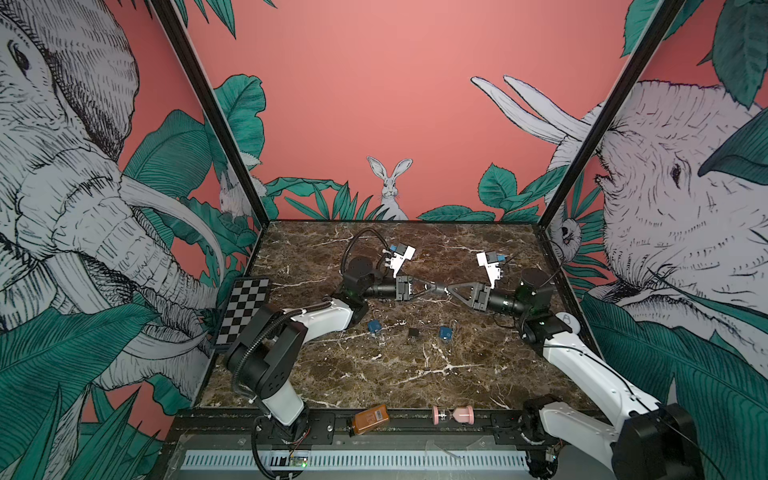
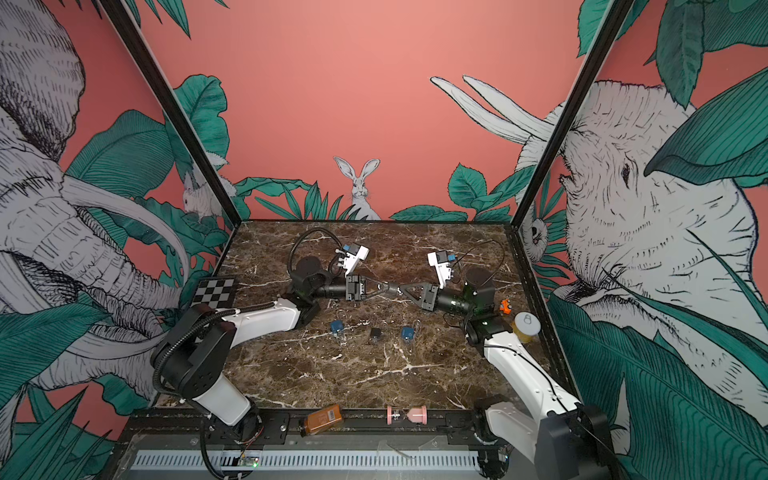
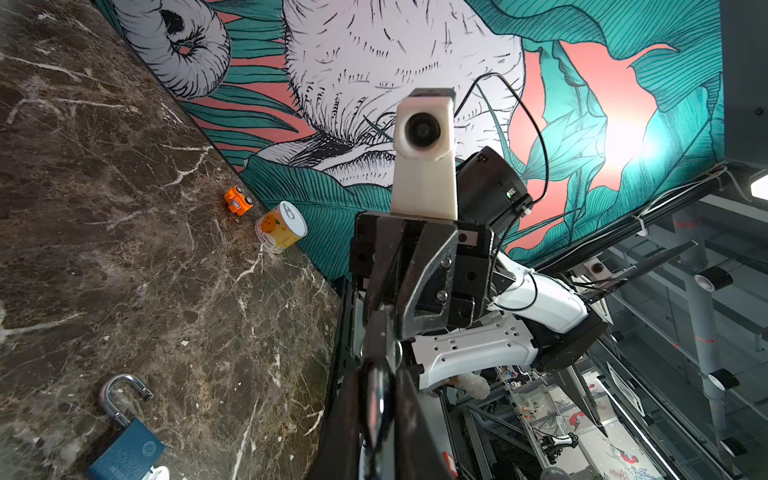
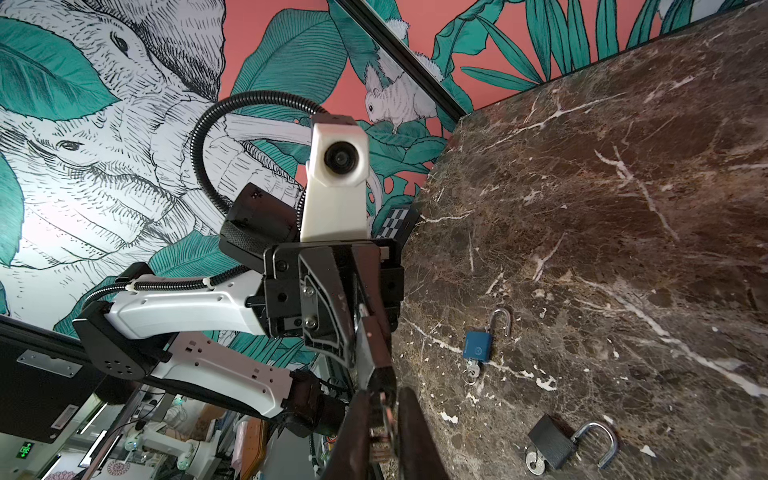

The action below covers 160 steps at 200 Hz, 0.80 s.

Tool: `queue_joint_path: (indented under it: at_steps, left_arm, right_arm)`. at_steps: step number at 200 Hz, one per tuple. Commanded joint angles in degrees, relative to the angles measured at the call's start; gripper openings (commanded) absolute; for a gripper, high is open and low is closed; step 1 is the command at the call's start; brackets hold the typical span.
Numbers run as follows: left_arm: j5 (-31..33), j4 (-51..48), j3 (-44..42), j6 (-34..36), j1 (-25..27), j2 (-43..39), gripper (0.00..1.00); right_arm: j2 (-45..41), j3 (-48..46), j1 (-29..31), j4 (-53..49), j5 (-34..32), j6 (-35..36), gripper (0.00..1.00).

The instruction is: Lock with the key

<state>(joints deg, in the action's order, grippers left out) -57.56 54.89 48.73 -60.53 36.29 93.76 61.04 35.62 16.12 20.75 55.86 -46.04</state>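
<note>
Progress looked slight, as far as could be judged: all three padlocks on the marble table lay with their shackles swung open, none yet locked. In the right wrist view the left blue padlock had a key at its base, and the black padlock lay near it with a second key likewise at its base. The right blue padlock showed its open shackle in the left wrist view, its base cut off by the frame edge. Behind them the left gripper and the right gripper met tip to tip in the air, both sets of jaws pressed nearly together. The left pinched a silver piece and the right a brass-coloured piece. Which was key and which lock, if either, could not be told, so the step in hand was probably working a key on a fourth lock. Left to do, then, were the closing of every shackle and the turning of each key. As for containers, a yellow tin stood upright by the right wall with its pull-tab lid sealed and its contents hidden, near an orange toy car. An amber bottle lay on its side on the front rail, what it held unclear, with a pink sand timer lying near it.
</note>
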Motion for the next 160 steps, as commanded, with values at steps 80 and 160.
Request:
queue_joint_path:
  at_steps: [80, 160]
  left_arm:
    - [0.96, 5.05, 1.89, -1.52, 0.02, 0.73, 0.0]
    - [0.17, 5.47, 1.28, -0.46, -1.53, 0.88, 0.0]
  right_arm:
    - [-1.53, -1.25, 0.34, 2.01, 1.49, 0.39, 0.0]
    - [-3.0, -2.93, -1.18, 5.08, 4.39, -0.89, 0.0]
